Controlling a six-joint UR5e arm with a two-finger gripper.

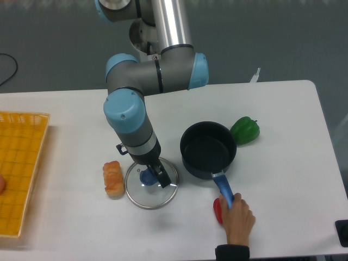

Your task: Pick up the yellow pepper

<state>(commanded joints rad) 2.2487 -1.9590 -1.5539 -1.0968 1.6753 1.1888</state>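
No yellow pepper shows in this view. My gripper [156, 175] points down over the glass lid [151, 185], with its dark fingers over the lid's blue knob [145, 176]. The wrist hides the gap between the fingers, so I cannot tell whether they are closed on the knob. A green bell pepper [245, 130] lies to the right of the pot. An oblong orange-tan bread roll [113, 178] lies just left of the lid.
A dark pot [208, 149] with a blue handle [224, 188] stands right of the lid. A person's hand [237, 219] at the front edge covers a red object [217, 209]. A yellow basket [19, 168] sits at the far left, with a small orange-pink thing [1, 185] at the frame edge.
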